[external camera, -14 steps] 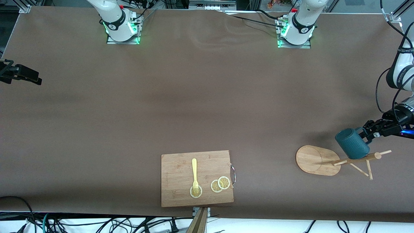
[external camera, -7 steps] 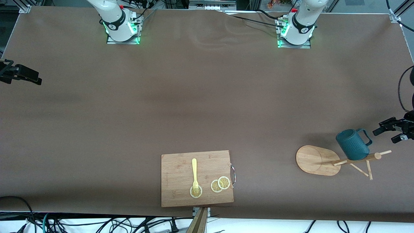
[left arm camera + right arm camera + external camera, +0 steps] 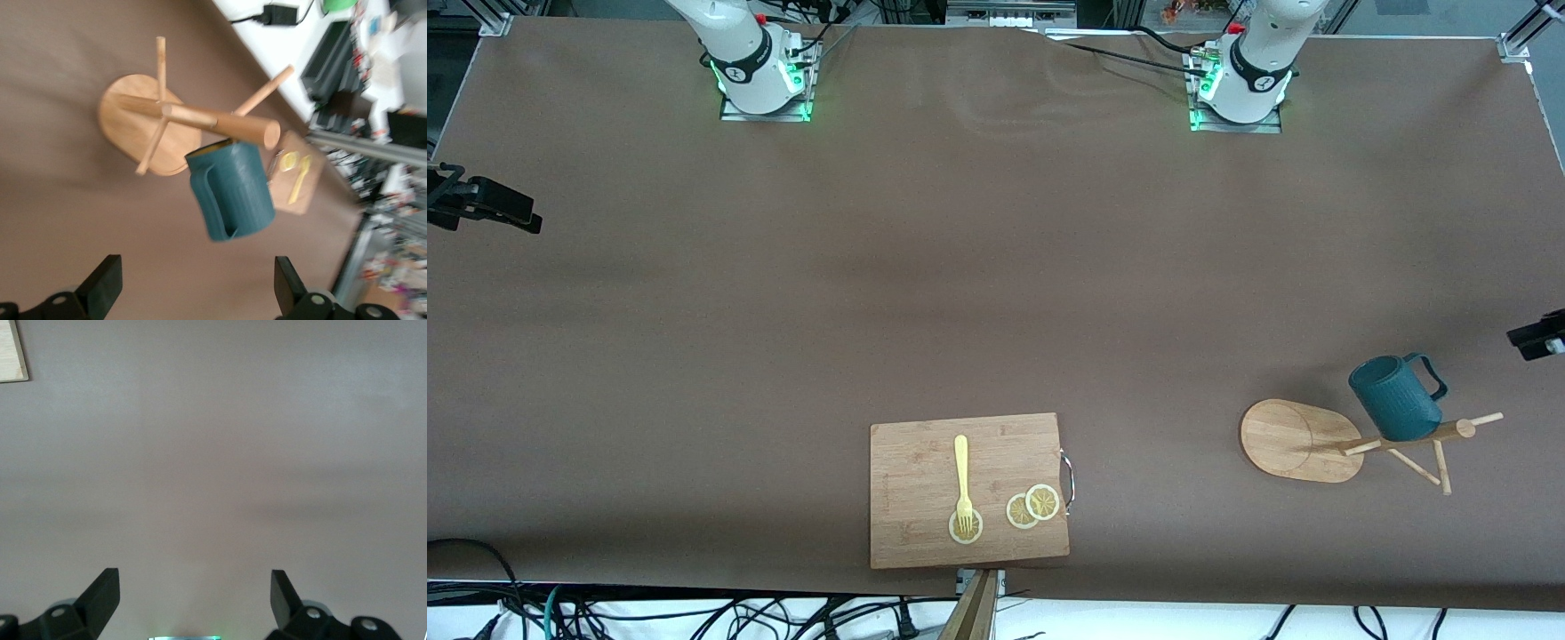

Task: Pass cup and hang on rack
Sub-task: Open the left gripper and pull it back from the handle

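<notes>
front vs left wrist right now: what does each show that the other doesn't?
Front only: both arm bases, the right gripper over the right arm's end of the table, open and waiting, and the two lemon slices beside the fork.

Left wrist only: a close view of the left gripper, open and empty, over the table near the cup, and of the cup's handle facing it.

Both: the cup hanging on the rack, clear of the table, plus the cutting board and fork.

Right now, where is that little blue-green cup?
In the front view the cup hangs on the rack at the left arm's end of the table, with no gripper touching it; the open left gripper is clear of it.
</notes>
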Action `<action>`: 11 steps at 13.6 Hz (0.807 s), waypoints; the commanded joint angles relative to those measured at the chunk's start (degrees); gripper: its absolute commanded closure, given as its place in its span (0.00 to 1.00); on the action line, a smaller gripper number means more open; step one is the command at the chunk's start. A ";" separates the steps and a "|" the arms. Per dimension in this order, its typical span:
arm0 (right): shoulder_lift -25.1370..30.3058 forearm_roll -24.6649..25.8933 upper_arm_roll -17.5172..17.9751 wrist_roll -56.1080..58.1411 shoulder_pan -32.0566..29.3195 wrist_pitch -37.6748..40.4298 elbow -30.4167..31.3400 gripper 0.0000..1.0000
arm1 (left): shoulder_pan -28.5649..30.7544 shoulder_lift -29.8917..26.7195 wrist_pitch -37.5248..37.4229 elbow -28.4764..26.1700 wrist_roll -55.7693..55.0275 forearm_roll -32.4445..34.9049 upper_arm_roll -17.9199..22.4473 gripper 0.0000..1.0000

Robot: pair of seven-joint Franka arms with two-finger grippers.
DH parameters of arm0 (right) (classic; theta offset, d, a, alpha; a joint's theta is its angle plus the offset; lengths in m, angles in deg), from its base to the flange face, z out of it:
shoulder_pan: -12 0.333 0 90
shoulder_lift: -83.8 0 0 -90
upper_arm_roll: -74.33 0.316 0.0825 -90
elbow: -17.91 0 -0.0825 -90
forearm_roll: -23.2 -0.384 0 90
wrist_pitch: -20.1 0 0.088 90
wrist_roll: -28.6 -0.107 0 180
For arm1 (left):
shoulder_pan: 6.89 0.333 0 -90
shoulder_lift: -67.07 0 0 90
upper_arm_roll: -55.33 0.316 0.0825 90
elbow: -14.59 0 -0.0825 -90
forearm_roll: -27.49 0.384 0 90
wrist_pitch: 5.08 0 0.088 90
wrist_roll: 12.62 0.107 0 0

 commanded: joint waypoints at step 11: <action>0.38 0.73 -0.16 0.40 -0.01 -0.17 0.21 0.00 | -24.18 -16.39 -11.68 2.32 -18.46 32.86 0.73 0.00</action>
